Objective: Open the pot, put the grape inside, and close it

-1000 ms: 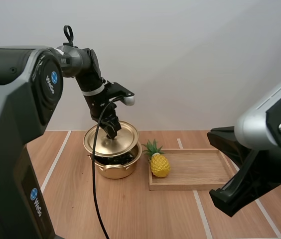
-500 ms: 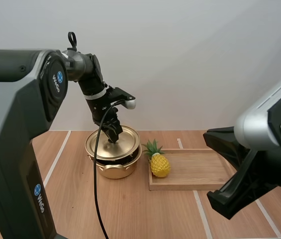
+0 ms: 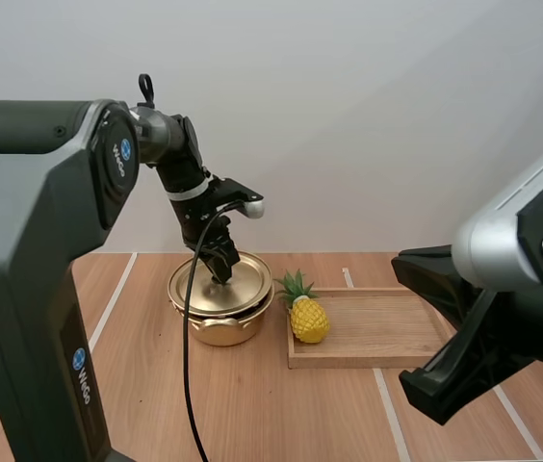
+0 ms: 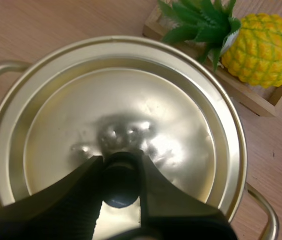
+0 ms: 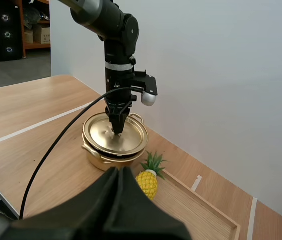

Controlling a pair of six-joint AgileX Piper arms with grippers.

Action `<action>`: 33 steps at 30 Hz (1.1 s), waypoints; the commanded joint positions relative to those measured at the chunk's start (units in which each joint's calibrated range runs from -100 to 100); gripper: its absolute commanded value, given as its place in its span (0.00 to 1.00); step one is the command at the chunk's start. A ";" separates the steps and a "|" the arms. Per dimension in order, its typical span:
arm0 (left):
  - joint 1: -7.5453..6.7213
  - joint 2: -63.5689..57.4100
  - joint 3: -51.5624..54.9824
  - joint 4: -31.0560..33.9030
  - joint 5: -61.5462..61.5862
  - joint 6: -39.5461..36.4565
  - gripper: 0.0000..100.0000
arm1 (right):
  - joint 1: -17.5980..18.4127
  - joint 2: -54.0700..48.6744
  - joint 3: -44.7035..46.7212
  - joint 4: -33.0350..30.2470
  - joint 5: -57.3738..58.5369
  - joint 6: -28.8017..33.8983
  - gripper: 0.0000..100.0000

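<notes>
1. Wood table (image 3: pixel 281 414), white wall behind. Pot (image 3: pixel 219 330) sits left of centre, just beside tray (image 3: pixel 377 332), w/ a pineapple (image 3: pixel 309 320) at tray's left end.
2. L gripper (image 3: pixel 221 274) (image 4: pixel 122 167) (image 5: pixel 117 129) comes down from above onto lid (image 3: pixel 245 286) (image 4: pixel 131 115). Fingers are nearly closed, tips pinching the dark knob (image 4: pixel 121 187) btwn them.
3. R gripper (image 5: pixel 119 171) hangs well apart from pot, pointing towards it. Fingers are pressed together into one wedge, holding nothing.
4. Progress, my read: lid looks askew, w/ a dark gap at the front right, so pot isn't fully closed yet. Grape is hidden, prob. inside under the lid, but can't confirm. If so, the only thing left is to seat the lid on the rim, let go of knob and lift the arm clear.
5. Orientation: pot is upright, mouth up, axis vertical. Lid is slightly tilted, knob side up. Body is round, so the only long line runs thru the 2 ear handles (image 4: pixel 1 70) on opposite sides. Can't tell exactly how that line sits vs table edge.
</notes>
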 commanded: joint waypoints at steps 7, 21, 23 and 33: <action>-0.15 1.91 -0.27 -1.42 -1.27 0.35 0.00 | 0.10 -0.34 0.14 0.09 0.00 0.03 0.00; -0.15 1.91 -0.27 -2.59 0.18 0.26 0.00 | 0.10 -0.34 0.14 0.09 0.00 0.03 0.00; -0.15 1.91 -0.27 -2.59 0.18 0.26 0.00 | 0.10 -0.34 0.14 0.09 0.00 0.03 0.00; -0.15 1.91 -0.27 -2.59 0.18 0.26 0.03 | 0.10 -0.34 0.14 0.21 0.00 0.03 0.00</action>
